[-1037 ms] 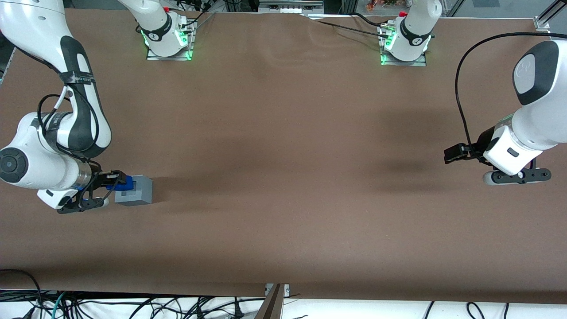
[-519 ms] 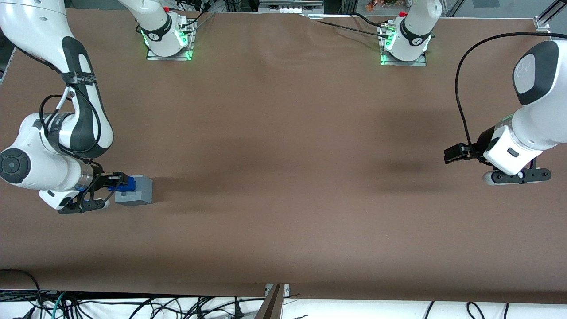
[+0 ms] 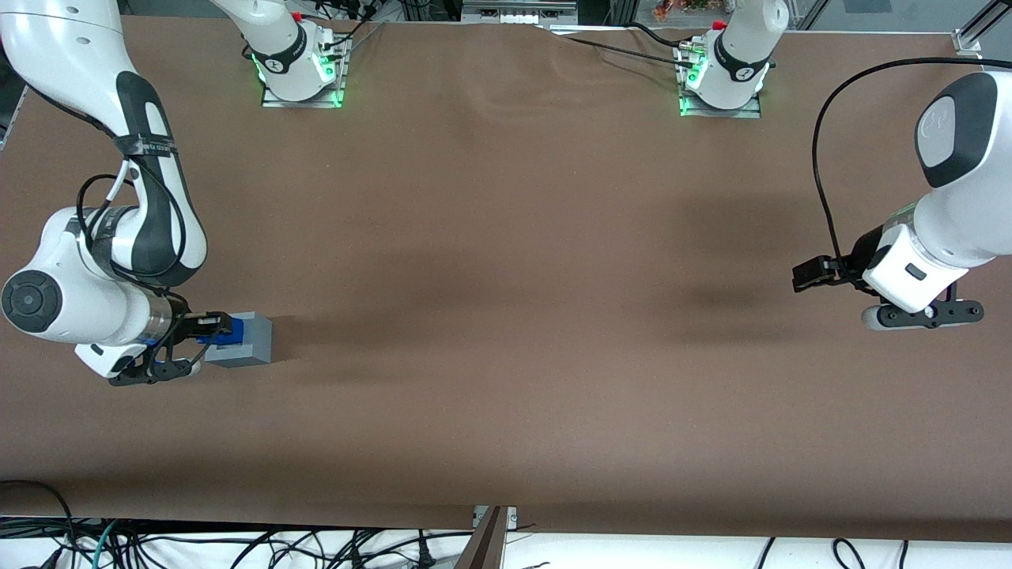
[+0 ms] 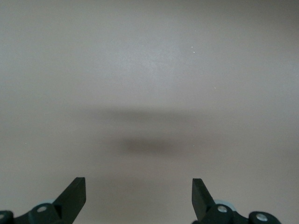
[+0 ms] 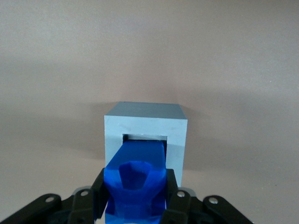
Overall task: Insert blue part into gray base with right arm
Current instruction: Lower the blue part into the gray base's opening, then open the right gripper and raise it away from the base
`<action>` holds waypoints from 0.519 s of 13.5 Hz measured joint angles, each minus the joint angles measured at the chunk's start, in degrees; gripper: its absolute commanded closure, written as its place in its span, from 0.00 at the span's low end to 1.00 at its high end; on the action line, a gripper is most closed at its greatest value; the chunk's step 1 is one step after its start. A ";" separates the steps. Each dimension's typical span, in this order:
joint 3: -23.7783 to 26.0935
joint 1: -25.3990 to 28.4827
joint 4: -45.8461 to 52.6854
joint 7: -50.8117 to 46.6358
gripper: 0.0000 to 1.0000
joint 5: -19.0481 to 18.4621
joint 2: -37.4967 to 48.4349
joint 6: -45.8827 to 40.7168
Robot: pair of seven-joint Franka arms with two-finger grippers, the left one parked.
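The gray base [image 3: 241, 340] is a light gray cube on the brown table at the working arm's end. In the right wrist view the gray base [image 5: 145, 126] shows a square recess. The blue part [image 5: 138, 184] is held between the black fingers of my right gripper [image 5: 135, 191], and its leading end reaches into the recess. In the front view the right gripper [image 3: 207, 328] is shut on the blue part [image 3: 221, 332] right at the top of the base. The white right arm [image 3: 118, 261] leans over from the table's end.
The brown table [image 3: 506, 316] spreads wide toward the parked arm's end. Two arm bases with green lights [image 3: 300, 71] [image 3: 723, 75] stand at the edge farthest from the front camera. Cables [image 3: 237, 545] hang along the nearest edge.
The right arm has lowered and shifted slightly nearer the front camera, and the blue part has sunk further into the gray base's recess. The base has not moved.
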State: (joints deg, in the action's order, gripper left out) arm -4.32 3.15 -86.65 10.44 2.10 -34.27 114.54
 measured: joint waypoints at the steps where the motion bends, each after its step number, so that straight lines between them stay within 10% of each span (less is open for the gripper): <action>1: 0.02 0.00 0.08 0.00 0.66 0.00 -0.07 0.21; 7: 0.12 0.05 2.07 0.00 0.52 0.01 -2.17 2.18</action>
State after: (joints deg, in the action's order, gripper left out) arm -4.21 3.21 -84.58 10.43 2.12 -36.44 116.71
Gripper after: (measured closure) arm 0.498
